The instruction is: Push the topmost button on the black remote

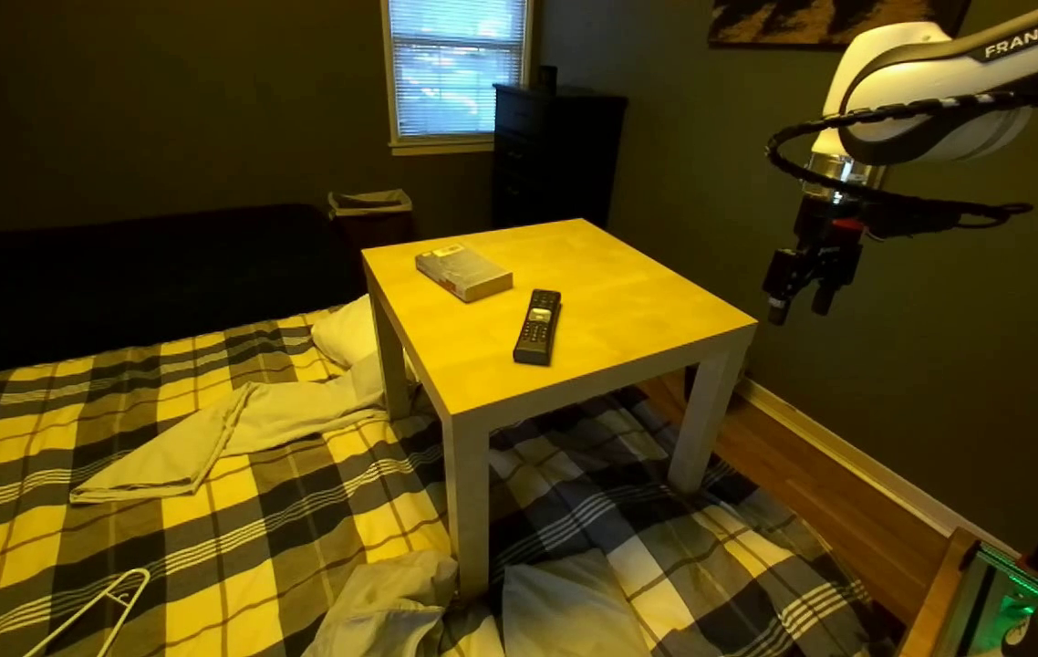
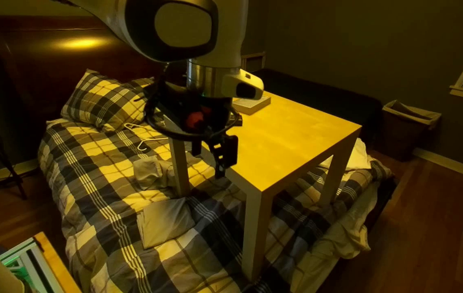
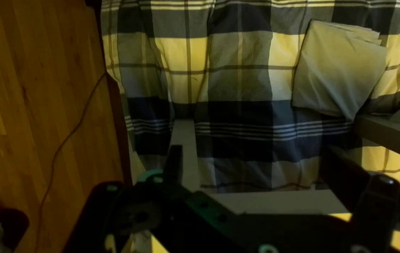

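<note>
The black remote (image 1: 538, 327) lies flat on the yellow tabletop (image 1: 628, 283), buttons up, with a silvery patch in its middle. Its narrow far end points toward the window side. It does not show in the other exterior view, where the arm and gripper cover part of the tabletop (image 2: 300, 130), nor in the wrist view. My gripper (image 1: 799, 308) is open and empty, pointing down, in the air off the table and apart from the remote. It also shows in an exterior view (image 2: 210, 162). In the wrist view the jaws (image 3: 252, 158) are spread wide, with the table's pale edge and bed between them.
A pale flat box (image 1: 464, 272) lies on the table beyond the remote; it also shows in an exterior view (image 2: 252, 104). The table stands on a bed with a plaid cover (image 1: 236, 547). A white hanger (image 1: 122, 598) and grey cloths lie on the bed.
</note>
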`<state>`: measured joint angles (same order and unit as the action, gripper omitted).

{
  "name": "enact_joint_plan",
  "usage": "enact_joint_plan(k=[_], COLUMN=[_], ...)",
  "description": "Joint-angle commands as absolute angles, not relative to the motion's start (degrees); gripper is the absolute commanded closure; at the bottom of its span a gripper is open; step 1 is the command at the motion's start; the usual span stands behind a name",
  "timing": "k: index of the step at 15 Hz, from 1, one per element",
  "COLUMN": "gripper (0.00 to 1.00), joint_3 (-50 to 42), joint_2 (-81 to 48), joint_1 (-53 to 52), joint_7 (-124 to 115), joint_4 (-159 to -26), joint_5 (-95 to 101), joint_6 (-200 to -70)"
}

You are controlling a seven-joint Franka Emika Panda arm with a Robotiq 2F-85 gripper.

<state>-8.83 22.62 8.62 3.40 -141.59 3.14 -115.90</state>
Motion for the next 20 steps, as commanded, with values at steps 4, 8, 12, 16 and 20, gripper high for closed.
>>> enact_joint_plan(k=[4,8,12,16,20], gripper=[0.00,0.42,0.74,1.00,1.00], joint_3=[-2.60,-2.14,-3.24,-2.62,-0.64], joint_2=[19.33,14.03,6.94,-0.92,-8.31], joint_1=[-0.57,-5.97,-9.75,-8.70,-3.96], joint_7=[9.07,16.64,29.44,42.58,48.93], joint_4=[-137.58,-134.14,-130.86,-124.42,-116.69], joint_5=[0.80,-4.49,-14.35,-25.36,-30.68], joint_6=[-125.44,-136.76,-146.82,-148.77,-147.92])
